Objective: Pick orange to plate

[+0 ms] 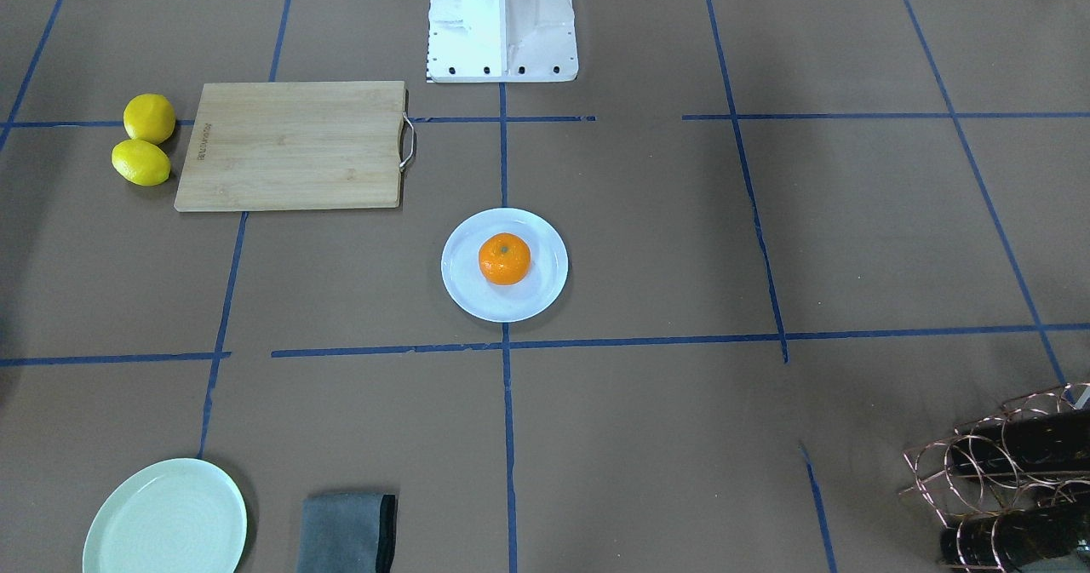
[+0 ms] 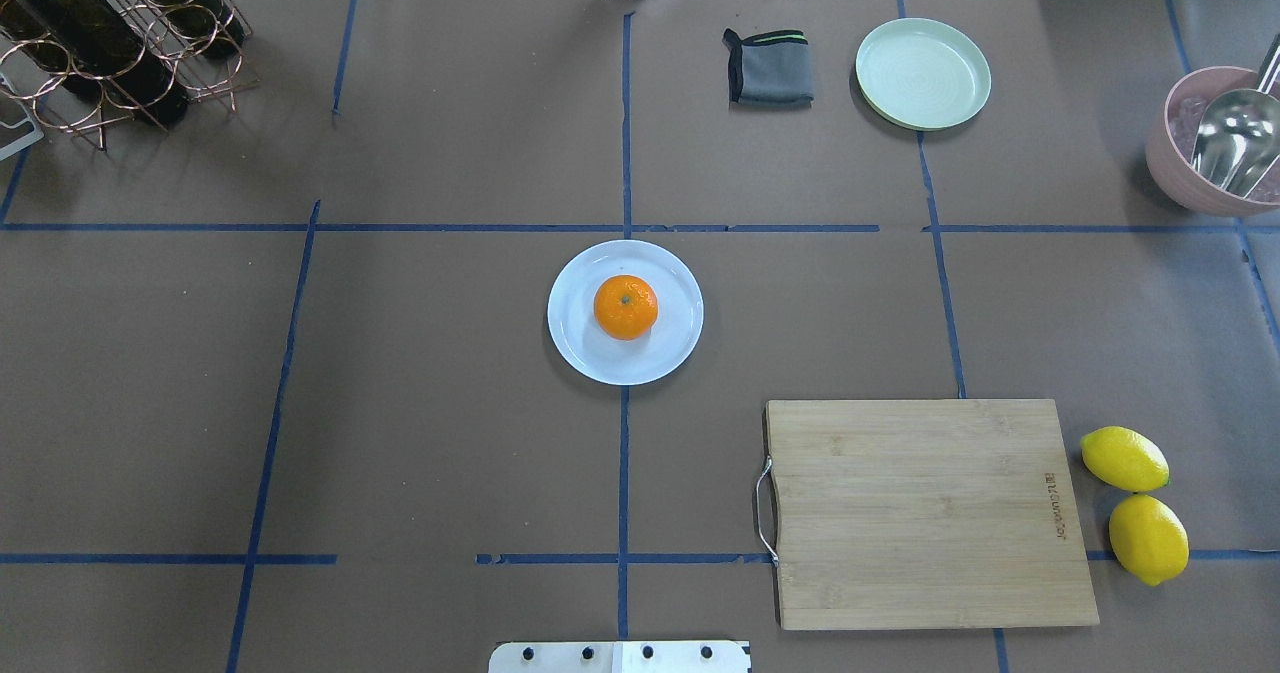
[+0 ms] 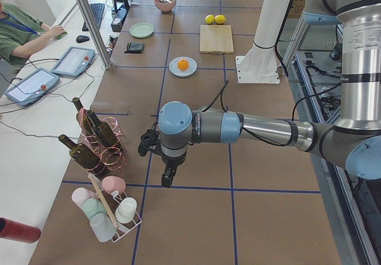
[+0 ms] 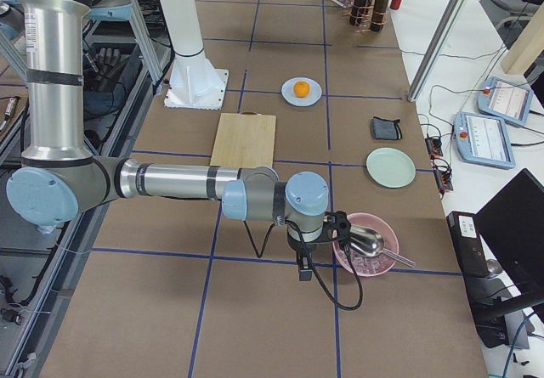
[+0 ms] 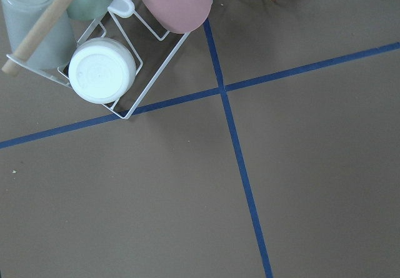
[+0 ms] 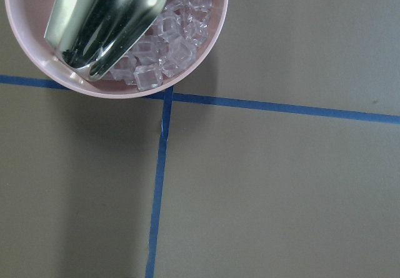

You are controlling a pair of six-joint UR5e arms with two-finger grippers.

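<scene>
The left gripper [image 3: 168,180] hangs fingers-down over the worktop's left end, by a white wire rack of upturned pastel cups [image 5: 125,80]. It shows only in the side view, so I cannot tell how far its jaws are parted, but they hold nothing. The right gripper [image 4: 303,269] hangs likewise at the worktop's right end, just beside a pink bowl of ice cubes [image 2: 1176,179] with a shiny metal scoop [image 6: 106,12] in it, and its jaws are likewise empty, their opening equally unreadable. Both are well apart from the orange [image 2: 626,307], a small round bright citrus fruit with a green stem dot. It sits stem-up at the middle of the worktop, at the centre of the plate [image 2: 575,348], a round, shallow, pale bluish-white dish with a raised rim. Judged from this, the placing looks done. The fruit should be light and firm with a slightly yielding, grippy peel, but it is apt to roll. If it needs taking up again, the best hold would be from above, across its widest girth, with gentle pressure. A rectangular bamboo cutting board [image 2: 930,513] lies toward the robot-side edge, and two yellow lemons [image 2: 1125,459] are just beside it
</scene>
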